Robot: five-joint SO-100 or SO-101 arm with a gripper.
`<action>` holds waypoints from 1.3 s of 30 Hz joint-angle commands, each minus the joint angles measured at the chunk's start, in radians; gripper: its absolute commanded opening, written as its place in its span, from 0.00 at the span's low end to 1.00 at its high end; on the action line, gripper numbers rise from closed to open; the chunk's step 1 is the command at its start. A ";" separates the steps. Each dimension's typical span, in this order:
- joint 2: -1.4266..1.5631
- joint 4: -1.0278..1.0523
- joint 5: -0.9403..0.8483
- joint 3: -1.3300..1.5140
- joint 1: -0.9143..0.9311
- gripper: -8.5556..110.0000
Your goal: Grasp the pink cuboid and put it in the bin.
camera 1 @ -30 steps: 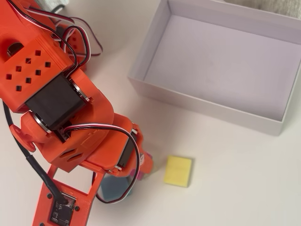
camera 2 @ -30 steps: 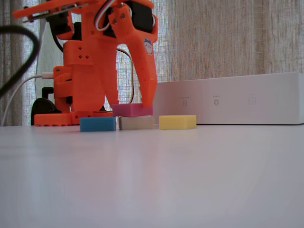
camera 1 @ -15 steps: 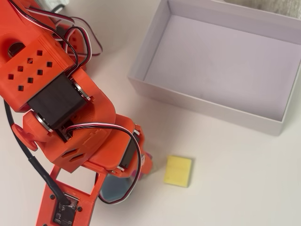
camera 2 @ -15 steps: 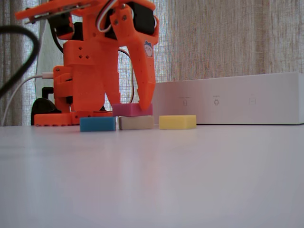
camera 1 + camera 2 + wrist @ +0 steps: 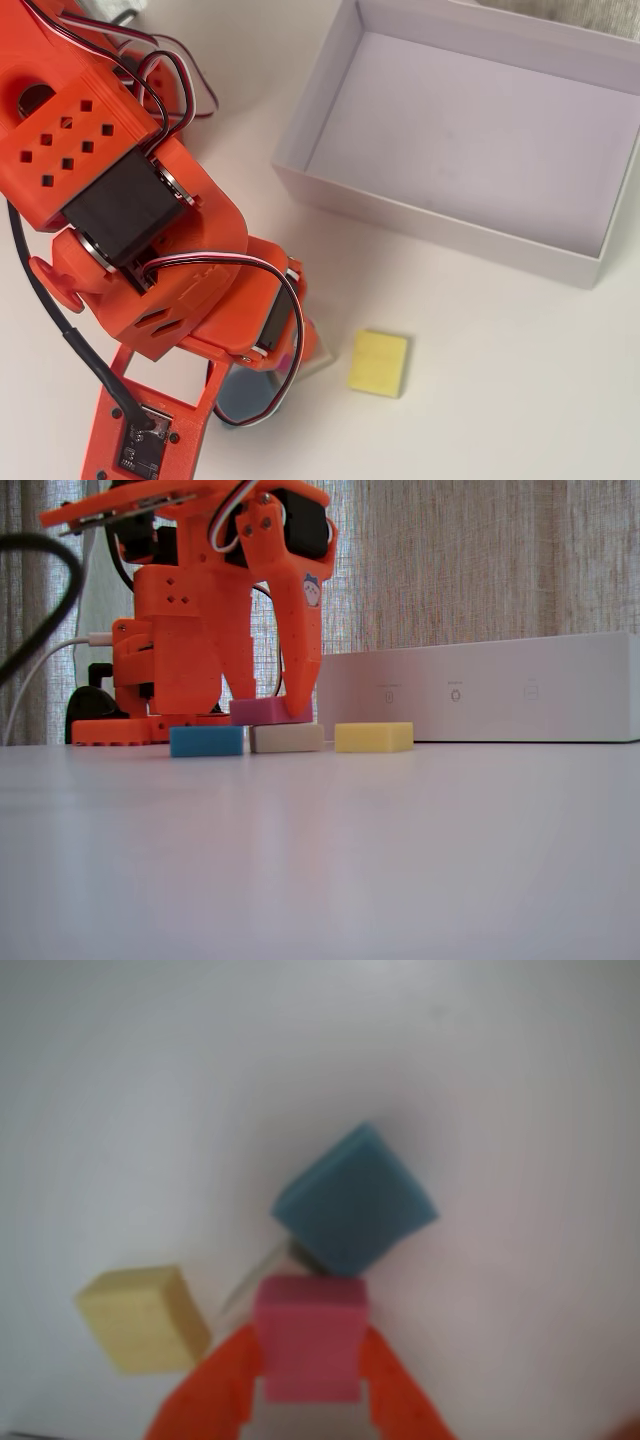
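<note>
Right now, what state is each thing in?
Pink cuboid: gripped between the tool's fingers, raised above the table.
Tool: shut on the pink cuboid.
Bin: empty, upright.
Blue block: flat on the table.
Yellow block: flat on the table, apart.
Beige block: flat, under the pink cuboid.

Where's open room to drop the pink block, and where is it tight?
The bin floor is bare wall to wall. The table is also open between the bin's near wall and the yellow block. It is crowded under the claw: pink block, blue block and beige block cluster there.
</note>
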 commanded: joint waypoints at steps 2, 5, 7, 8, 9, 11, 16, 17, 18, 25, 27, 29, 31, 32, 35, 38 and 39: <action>0.034 -0.008 0.005 0.000 0.000 0.00; 0.051 0.008 0.006 -0.003 0.003 0.00; 0.080 0.049 0.009 -0.035 0.006 0.00; 0.097 0.081 0.018 -0.066 0.006 0.00; 0.114 0.121 0.043 -0.112 0.003 0.00; 0.146 0.212 0.086 -0.244 -0.018 0.00; 0.172 0.428 0.137 -0.715 -0.190 0.00; 0.167 0.459 0.144 -0.805 -0.247 0.00; 0.167 0.471 0.146 -0.867 -0.311 0.00; 0.238 0.336 0.133 -0.661 -0.666 0.00; 0.268 0.255 0.110 -0.479 -0.696 0.00; 0.298 0.176 0.081 -0.301 -0.701 0.00; 0.321 0.107 0.057 -0.153 -0.699 0.00; 0.328 0.077 0.046 -0.091 -0.699 0.00; 0.348 -0.020 0.035 0.057 -0.693 0.06; 0.356 -0.060 0.034 0.124 -0.693 0.23; 0.356 -0.066 0.035 0.127 -0.698 0.30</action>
